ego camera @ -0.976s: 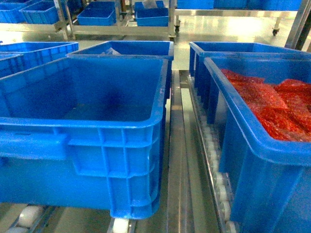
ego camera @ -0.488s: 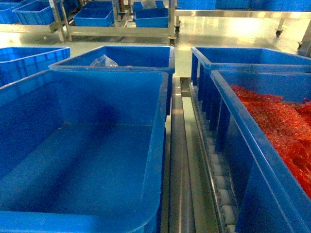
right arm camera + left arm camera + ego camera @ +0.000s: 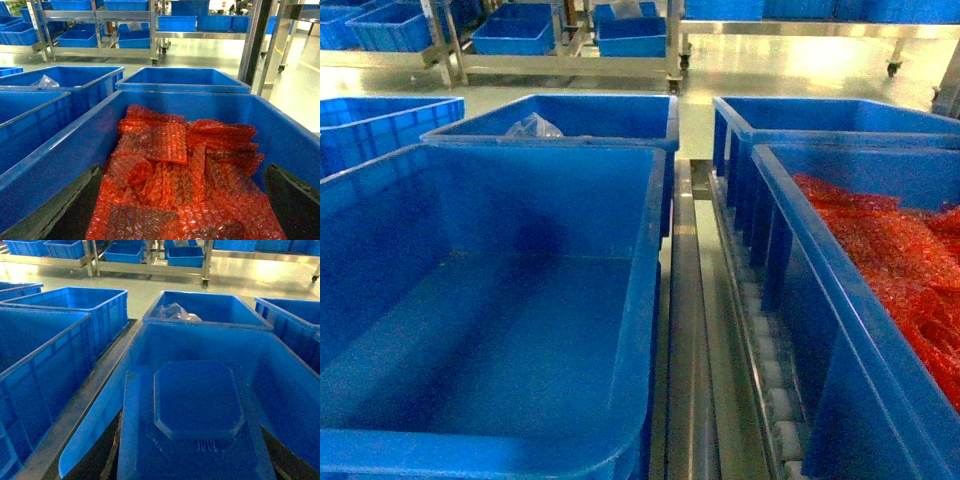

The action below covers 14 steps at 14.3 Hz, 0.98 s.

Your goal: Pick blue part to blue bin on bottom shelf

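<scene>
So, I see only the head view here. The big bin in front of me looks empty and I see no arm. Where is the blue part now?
Observer: The left wrist view shows it. The blue part sits between the dark fingers of the left gripper, close to the camera and above the near bin.
Operator: And the right gripper, does it hold something?
Observer: No. In the right wrist view the right gripper is open, its fingers wide apart, above the red packets in the right bin.
</scene>
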### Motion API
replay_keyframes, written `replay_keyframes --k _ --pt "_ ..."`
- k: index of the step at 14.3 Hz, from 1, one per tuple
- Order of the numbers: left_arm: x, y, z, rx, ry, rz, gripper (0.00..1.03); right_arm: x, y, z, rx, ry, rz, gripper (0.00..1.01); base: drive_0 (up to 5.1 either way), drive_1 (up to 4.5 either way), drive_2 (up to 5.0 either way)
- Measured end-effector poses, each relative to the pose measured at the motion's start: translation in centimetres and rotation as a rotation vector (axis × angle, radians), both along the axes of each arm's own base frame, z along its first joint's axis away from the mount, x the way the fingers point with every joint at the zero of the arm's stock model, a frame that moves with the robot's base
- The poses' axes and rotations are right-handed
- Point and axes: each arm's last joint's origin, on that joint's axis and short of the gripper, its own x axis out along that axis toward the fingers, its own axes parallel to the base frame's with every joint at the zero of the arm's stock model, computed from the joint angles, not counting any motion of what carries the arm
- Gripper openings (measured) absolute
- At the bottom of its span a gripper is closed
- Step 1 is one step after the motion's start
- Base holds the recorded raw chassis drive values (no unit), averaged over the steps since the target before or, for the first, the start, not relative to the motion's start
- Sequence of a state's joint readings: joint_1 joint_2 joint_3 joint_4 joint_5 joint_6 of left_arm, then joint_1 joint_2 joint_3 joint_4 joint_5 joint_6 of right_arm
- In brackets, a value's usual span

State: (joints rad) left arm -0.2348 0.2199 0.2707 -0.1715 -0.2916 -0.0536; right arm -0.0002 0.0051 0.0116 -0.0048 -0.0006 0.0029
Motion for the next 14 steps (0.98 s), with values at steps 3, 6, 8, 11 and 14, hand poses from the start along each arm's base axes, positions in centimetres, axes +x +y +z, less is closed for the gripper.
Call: replay_keyframes --k 3,6,8,11,14 --pt "0.00 0.00 0.00 0.000 0.000 0.000 0.43 0.00 0.00 0.00 0.000 0.000 0.000 0.98 0.0 0.00 0.0" --pt "0.00 0.00 0.00 0.000 0.000 0.000 0.43 0.00 0.00 0.00 0.000 0.000 0.000 0.98 0.0 0.00 0.0" --pt "0.00 0.00 0.00 0.000 0.000 0.000 0.43 0.00 0.00 0.00 0.000 0.000 0.000 0.98 0.0 0.00 0.0" --pt "0.00 0.00 0.00 0.000 0.000 0.000 0.43 0.00 0.00 0.00 0.000 0.000 0.000 0.98 0.0 0.00 0.0" --pt "0.00 0.00 0.00 0.000 0.000 0.000 0.43 0.00 0.00 0.00 0.000 0.000 0.000 0.98 0.0 0.00 0.0"
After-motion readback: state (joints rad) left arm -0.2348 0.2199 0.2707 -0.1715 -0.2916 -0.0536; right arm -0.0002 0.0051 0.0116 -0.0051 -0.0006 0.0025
